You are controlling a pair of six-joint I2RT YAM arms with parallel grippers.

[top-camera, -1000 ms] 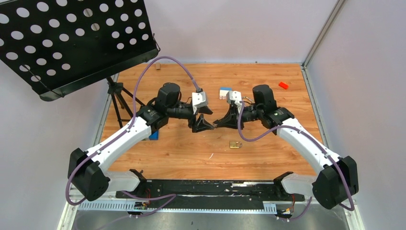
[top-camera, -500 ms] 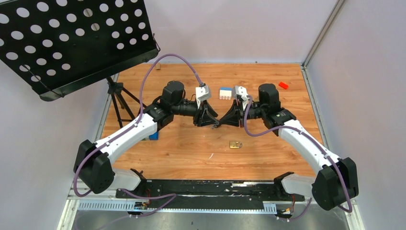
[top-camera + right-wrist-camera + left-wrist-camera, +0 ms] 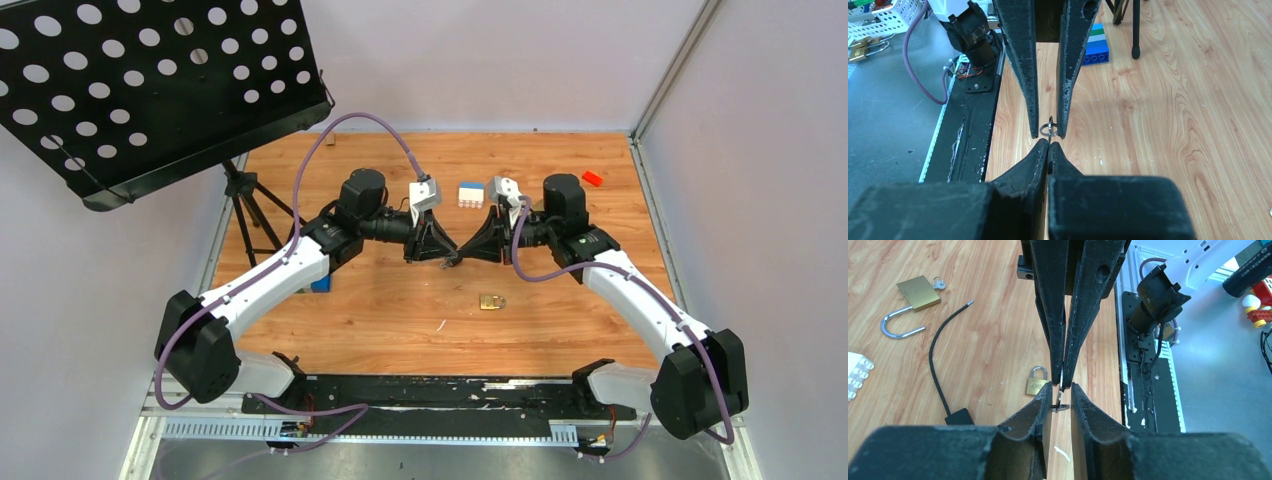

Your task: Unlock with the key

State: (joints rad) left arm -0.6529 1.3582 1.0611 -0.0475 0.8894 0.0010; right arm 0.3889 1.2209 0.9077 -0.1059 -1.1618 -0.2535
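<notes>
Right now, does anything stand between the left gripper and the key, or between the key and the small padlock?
Nothing visible does. The key sits pinched by the right gripper, inside the nearly closed left gripper. The small padlock lies uncovered on the table below.

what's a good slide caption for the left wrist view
The left gripper brackets the key pinched by the shut right gripper, with a small brass padlock on the table beyond.
</notes>
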